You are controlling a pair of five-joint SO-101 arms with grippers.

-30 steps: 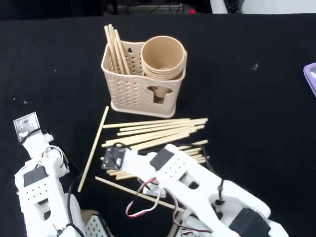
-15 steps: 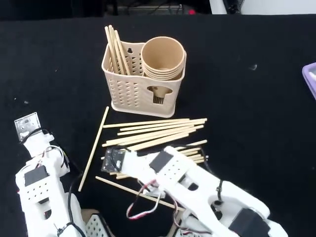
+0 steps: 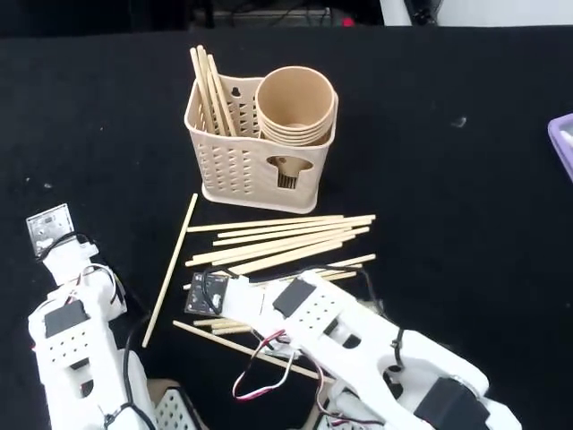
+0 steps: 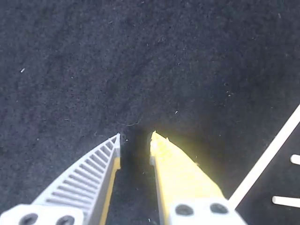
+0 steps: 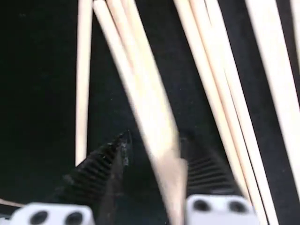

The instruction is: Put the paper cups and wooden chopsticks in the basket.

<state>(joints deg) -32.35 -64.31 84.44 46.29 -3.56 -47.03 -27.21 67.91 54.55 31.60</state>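
Note:
A cream slotted basket [image 3: 242, 170] stands at the back centre. It holds stacked paper cups [image 3: 295, 98] and a few upright chopsticks [image 3: 208, 85]. In front of it a loose pile of wooden chopsticks [image 3: 277, 240] lies on the black cloth. The right arm [image 3: 304, 309] lies over the near part of that pile. My right gripper [image 5: 154, 140] is closing low over the cloth, with a couple of chopsticks [image 5: 140, 84] running between its fingers. My left gripper [image 4: 136, 136] is narrowly open over bare cloth at the near left, holding nothing.
One chopstick [image 3: 170, 269] lies apart on the left of the pile and shows beside the left gripper as a pale stick [image 4: 267, 159]. Another chopstick [image 3: 242, 349] lies slantwise near the front. A purple object [image 3: 562, 139] sits at the right edge.
The right arm has dropped and drawn slightly toward the front edge over the near chopsticks, which shifted a little. The left arm has stayed put.

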